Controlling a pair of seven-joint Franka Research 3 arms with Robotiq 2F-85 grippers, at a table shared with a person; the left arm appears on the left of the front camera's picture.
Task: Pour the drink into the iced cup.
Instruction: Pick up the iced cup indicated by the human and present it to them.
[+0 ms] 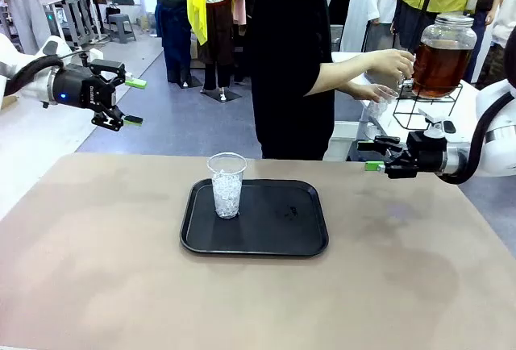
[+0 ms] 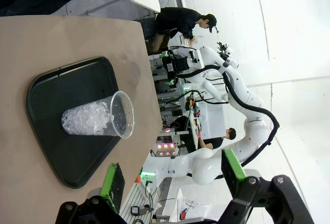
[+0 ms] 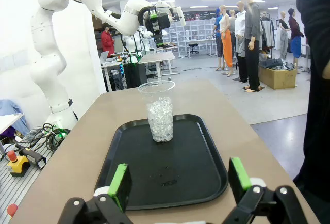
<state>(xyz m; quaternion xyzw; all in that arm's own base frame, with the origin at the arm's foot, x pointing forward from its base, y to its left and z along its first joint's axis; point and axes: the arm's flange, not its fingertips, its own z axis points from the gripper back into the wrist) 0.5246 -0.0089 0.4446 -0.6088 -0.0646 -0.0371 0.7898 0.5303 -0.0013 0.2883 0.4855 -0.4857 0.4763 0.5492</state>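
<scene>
drink [image 1: 439,68] sits in glass jar [image 1: 448,29] far right, beyond the surface [image 1: 97,269], person's hand [image 1: 393,64] at its tap. iced cup [image 1: 226,185] upright on black tray [image 1: 282,237], mid surface. l gripper [image 1: 134,102] far left, r gripper [image 1: 372,155] right, both above surface w/ fingers apart.

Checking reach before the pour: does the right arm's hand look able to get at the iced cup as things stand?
Probably yes. The right hand is open near the right end of the table, facing the iced cup on the black tray. Bare tray and table lie between them, nothing in the way.
</scene>
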